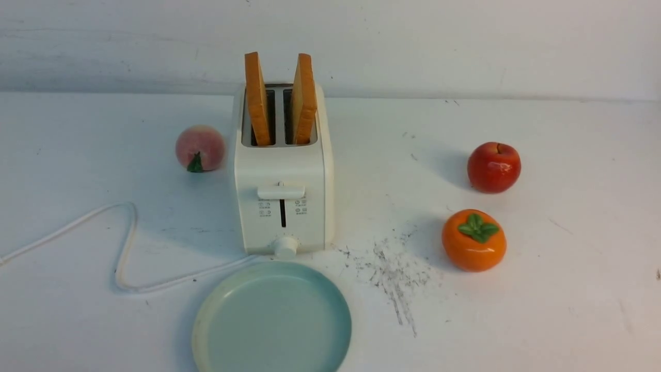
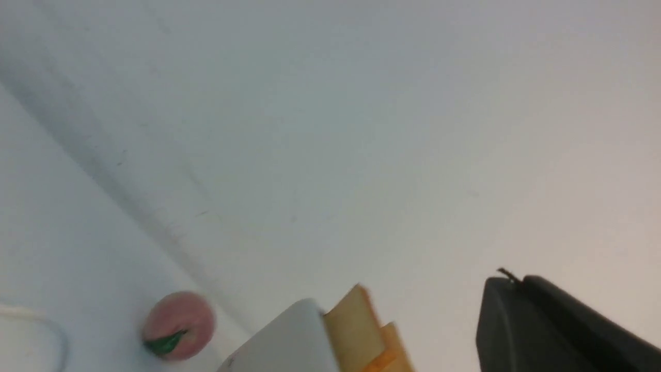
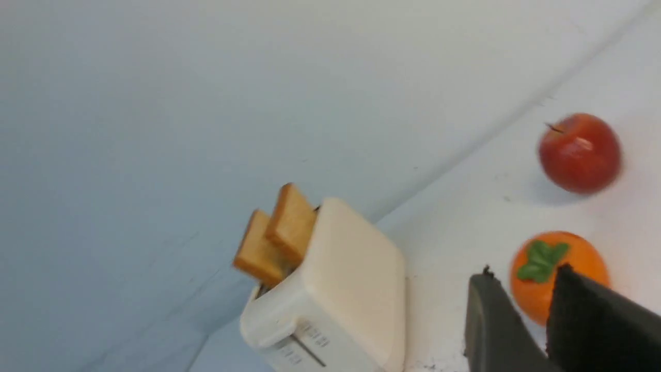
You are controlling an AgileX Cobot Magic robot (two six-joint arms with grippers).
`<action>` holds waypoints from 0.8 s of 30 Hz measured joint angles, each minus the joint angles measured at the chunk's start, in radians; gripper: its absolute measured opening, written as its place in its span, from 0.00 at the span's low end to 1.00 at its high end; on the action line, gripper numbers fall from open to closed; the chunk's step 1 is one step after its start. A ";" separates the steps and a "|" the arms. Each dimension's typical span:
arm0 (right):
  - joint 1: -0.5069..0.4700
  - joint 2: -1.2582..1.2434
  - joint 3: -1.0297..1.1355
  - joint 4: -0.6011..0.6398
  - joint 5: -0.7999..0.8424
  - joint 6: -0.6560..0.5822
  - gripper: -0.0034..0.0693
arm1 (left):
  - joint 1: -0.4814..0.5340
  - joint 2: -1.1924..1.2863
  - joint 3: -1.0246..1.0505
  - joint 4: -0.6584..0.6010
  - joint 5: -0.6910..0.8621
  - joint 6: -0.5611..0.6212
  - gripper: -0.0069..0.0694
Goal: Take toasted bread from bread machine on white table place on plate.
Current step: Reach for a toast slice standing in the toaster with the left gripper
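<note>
The cream-white bread machine [image 1: 281, 170] stands at the middle of the white table [image 1: 568, 310]. Two slices of toasted bread stand upright in its slots, one on the left [image 1: 256, 98] and one on the right [image 1: 304, 98]. The pale blue-green plate [image 1: 272, 320] lies empty just in front of it. Neither arm shows in the front view. In the left wrist view my left gripper [image 2: 516, 281] looks shut and empty, away from the bread machine [image 2: 289, 336] and the bread [image 2: 356, 330]. My right gripper [image 3: 525, 273] is open and empty, well away from the bread machine [image 3: 351, 279].
A peach [image 1: 200, 148] lies left of the bread machine. A red apple [image 1: 494, 167] and an orange persimmon [image 1: 474, 240] lie to the right. The white cord [image 1: 124, 248] loops across the left front. Dark scratch marks [image 1: 395, 274] lie right of the plate.
</note>
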 joint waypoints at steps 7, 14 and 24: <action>0.000 0.233 -0.282 -0.097 0.229 -0.085 0.05 | 0.000 0.174 -0.274 0.129 0.253 0.128 0.07; 0.000 0.643 -0.480 -0.434 0.601 0.034 0.04 | 0.000 0.695 -0.601 0.211 0.902 0.189 0.07; 0.000 0.780 -0.492 -0.640 0.623 0.151 0.05 | -0.020 1.202 -0.971 0.192 1.014 0.388 0.07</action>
